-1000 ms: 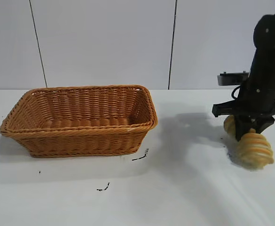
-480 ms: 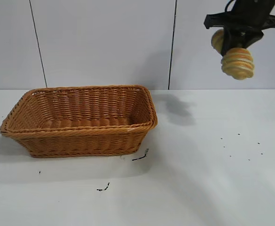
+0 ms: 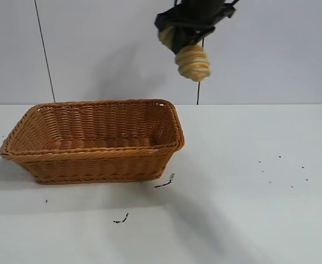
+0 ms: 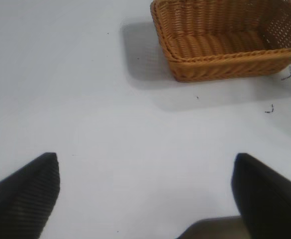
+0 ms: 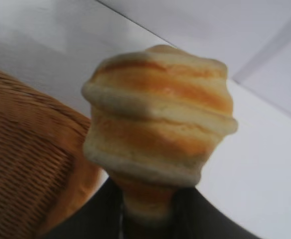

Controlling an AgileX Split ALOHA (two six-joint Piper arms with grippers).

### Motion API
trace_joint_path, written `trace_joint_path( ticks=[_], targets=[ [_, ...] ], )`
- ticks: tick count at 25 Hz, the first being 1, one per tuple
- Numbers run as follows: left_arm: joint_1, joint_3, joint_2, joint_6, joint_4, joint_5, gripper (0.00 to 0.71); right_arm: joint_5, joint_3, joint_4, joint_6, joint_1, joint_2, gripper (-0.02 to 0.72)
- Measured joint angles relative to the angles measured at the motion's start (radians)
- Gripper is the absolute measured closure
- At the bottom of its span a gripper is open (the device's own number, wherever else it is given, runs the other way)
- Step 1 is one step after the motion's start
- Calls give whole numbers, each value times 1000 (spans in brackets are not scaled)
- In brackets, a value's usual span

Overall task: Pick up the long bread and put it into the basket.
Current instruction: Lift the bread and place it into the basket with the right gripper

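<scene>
Now, from the exterior view, we are in the carry step: our right gripper (image 3: 184, 39) hangs high above the white table (image 3: 249, 209), clamped on the long golden-tan loaf with orange-brown crosswise stripes (image 3: 192, 61). The loaf hangs in the air just past the right end of the large orange-brown woven wicker basket (image 3: 94, 155), which sits toward the table's left side near the back edge. Its long axis slopes steeply, free end down and toward the table's front.

From the left wrist view, our left gripper (image 4: 145, 194) is parked low over bare table, its dark fingers (image 4: 23, 191) wide apart and holding nothing; the basket lies well beyond it.

From the right wrist view, the loaf (image 5: 157, 119) points away from the camera, gripped around its middle, the basket's braided rim (image 5: 31, 149) beside and below it. We judge the next move calls for shifting further over the basket's middle, lowering, then letting go.
</scene>
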Motion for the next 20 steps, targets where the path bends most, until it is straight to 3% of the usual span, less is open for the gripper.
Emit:
trace_joint_path(
  ticks=[4,8,11,15,17,20],
  targets=[
    [0,0,0,0,0,0,18,-30,0,34,-159,62,67,593],
    [0,0,0,0,0,0,18,-41,0,41,-266,98,147,593],
    [0,0,0,0,0,0,18,-49,0,41,-318,111,193,593],
    [0,0,0,0,0,0,18,-52,0,48,-315,111,207,581],
    [0,0,0,0,0,0,18,-58,0,50,-309,111,207,507],
    [0,0,0,0,0,0,18,-60,0,50,-303,111,207,255]
  ],
)
